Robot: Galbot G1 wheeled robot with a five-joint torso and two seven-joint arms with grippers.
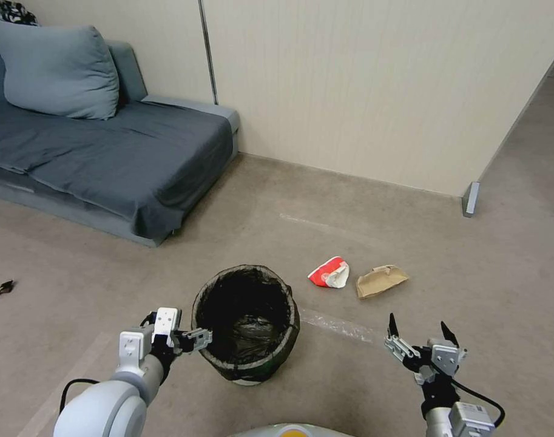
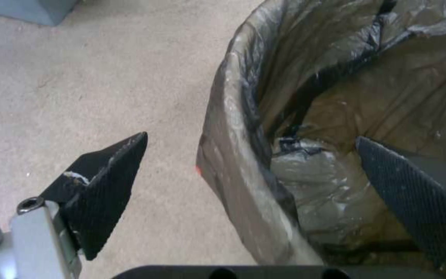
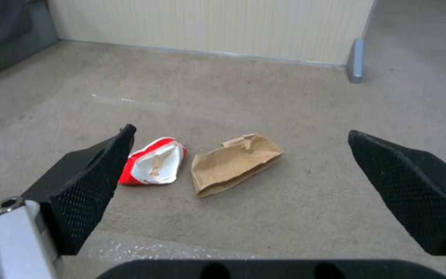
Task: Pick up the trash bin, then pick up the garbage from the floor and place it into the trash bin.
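No readable text, labels or numbers anywhere.

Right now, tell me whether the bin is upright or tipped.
Upright. The small round dark plastic bin with a dark bag liner stands on the floor, mouth facing up; the left end effector straddles its rim, fingers open.

Arms: my rounded grey-white shells; black cable looping beside each wrist
Left claw (image 1: pixel 198 337): silver bracket; hex screw; black cross-hatched fingers (image 2: pixel 107 186)
Right claw (image 1: pixel 421 331): same black pointed fingers (image 3: pixel 86 186)
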